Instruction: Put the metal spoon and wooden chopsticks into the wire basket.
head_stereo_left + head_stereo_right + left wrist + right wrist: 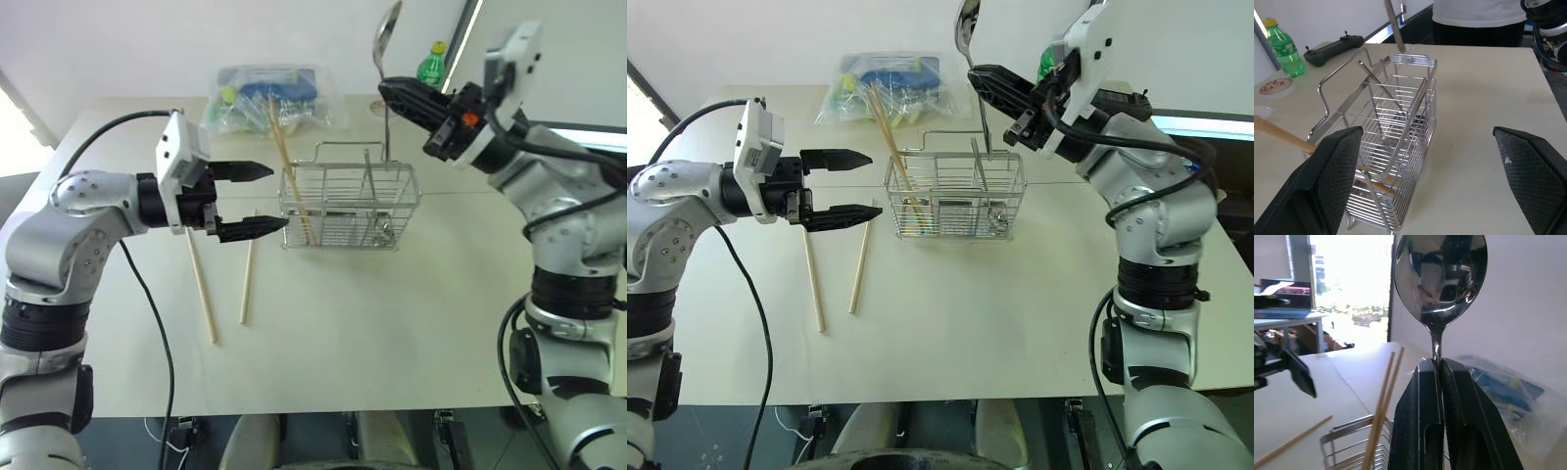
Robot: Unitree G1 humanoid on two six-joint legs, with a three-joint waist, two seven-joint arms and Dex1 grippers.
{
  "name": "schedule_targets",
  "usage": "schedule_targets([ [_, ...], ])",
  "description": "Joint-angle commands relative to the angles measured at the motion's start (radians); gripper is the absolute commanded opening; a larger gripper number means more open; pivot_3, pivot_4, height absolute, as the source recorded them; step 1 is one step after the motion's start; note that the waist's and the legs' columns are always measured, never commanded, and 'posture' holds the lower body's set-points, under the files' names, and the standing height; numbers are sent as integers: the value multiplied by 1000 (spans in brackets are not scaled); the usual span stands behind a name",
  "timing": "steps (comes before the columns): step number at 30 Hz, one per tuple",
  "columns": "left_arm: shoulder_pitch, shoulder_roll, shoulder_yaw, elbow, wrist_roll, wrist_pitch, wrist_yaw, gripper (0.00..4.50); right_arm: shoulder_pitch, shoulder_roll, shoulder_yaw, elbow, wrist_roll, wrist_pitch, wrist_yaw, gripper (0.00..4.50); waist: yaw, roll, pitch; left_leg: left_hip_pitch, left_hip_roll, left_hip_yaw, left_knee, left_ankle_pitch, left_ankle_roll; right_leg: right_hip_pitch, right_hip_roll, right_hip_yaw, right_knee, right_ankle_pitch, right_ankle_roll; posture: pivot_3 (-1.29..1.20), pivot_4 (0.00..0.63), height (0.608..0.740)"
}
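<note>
My right gripper is shut on the thin handle of the metal spoon, which stands upright with its bowl on top. The handle's lower end hangs at the far right end of the wire basket; whether it is inside I cannot tell. Two wooden chopsticks lean in the basket's left end. Two more chopsticks lie on the table left of the basket. My left gripper is open and empty, hovering level just left of the basket, above those loose sticks.
A clear plastic bag of items lies at the back of the table behind the basket. A green bottle stands at the back right, with a tape roll and a black controller nearby. A person stands beyond the table.
</note>
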Motion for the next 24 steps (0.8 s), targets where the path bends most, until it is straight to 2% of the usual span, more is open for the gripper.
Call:
schedule_targets([
  [1, -19, 6, 23, -14, 3, -18, 0, 4500, 10, 9, 6, 35, -52, -89, 6, 31, 0, 0, 0, 0, 0, 0, 0, 0, 0, 0, 0, 0, 0, 0, 0, 0, 150, 721],
  [7, -13, 11, 38, -24, 3, -14, 14, 4500, 91, 14, 10, 67, -86, -125, 7, 31, -1, 0, 0, 0, 1, 0, 1, 0, 0, 0, 1, 0, 1, 0, 0, 0, 150, 721],
  [11, -16, 11, 44, -24, 2, -13, 22, 4500, 124, 23, -3, 56, -78, -113, -16, 1469, -1, 0, 0, 1, 1, 0, 1, 0, 0, 0, 1, 0, 1, 0, 0, 0, 150, 721],
  [17, -22, 5, 41, -15, 5, -18, 28, 4500, 137, 16, -3, 33, -99, -112, -57, 4428, -3, 0, 0, 1, 2, 0, 1, 0, 0, 0, 2, 0, 1, 0, -1, 0, 150, 721],
  [24, -60, 0, 58, 26, -8, -1, 38, 4500, 107, -81, -88, -95, -8, 19, -60, 4428, 3, 0, 0, 1, 2, -1, 1, 0, 0, 1, 3, 0, 1, 0, -1, 0, 150, 721],
])
